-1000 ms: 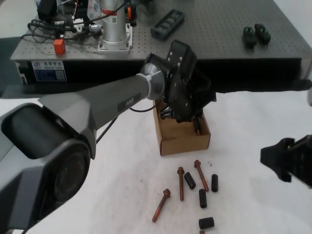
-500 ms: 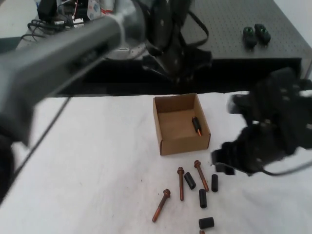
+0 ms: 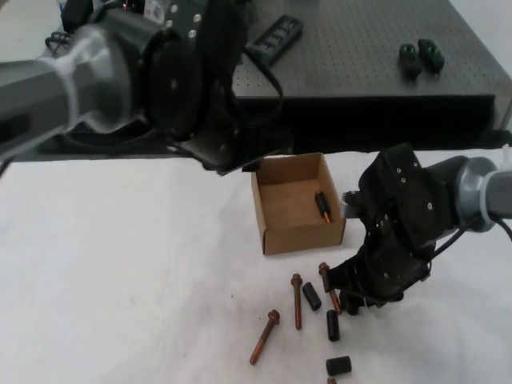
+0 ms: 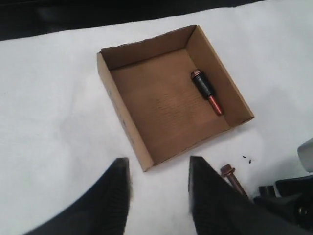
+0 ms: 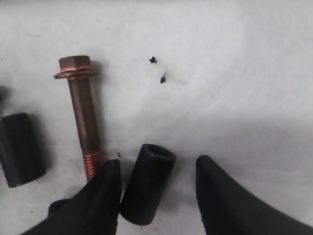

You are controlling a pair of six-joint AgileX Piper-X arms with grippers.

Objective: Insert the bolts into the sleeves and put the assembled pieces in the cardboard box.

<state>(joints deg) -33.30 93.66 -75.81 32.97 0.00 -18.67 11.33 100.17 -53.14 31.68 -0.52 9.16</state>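
The right gripper [image 5: 159,164] is hanging low over the loose parts on the white cloth [image 3: 120,280]. Its two fingers [image 5: 98,196] are standing well apart and clamping nothing, and a black sleeve [image 5: 146,188] is lying flat between them with its open end showing. One finger is sitting just beside that sleeve while the other is standing apart from it (whether the near one is actually touching, I cannot tell). Right alongside, a copper bolt [image 5: 83,117] is lying with its threaded end by that same finger and its flanged head at the far end, and a second sleeve [image 5: 19,149] is resting on the other side of the bolt. A few dark specks [image 5: 156,68] are dotting the cloth beyond. Over by the cardboard box [image 4: 122,117], the left gripper [image 4: 159,161] is hovering above the cloth just beside a corner, fingers spread wide and carrying nothing. Inside the box, one assembled piece [image 4: 205,90] is lying near a side wall, with bolt head and thread poking out of either end of its sleeve. In the high view, a second bolt [image 3: 297,301] and a third bolt [image 3: 264,337] are lying in front of the box, with a third sleeve [image 3: 332,325] and a fourth sleeve [image 3: 338,366] near them. The grey perforated bench [image 3: 360,40] is running along behind.
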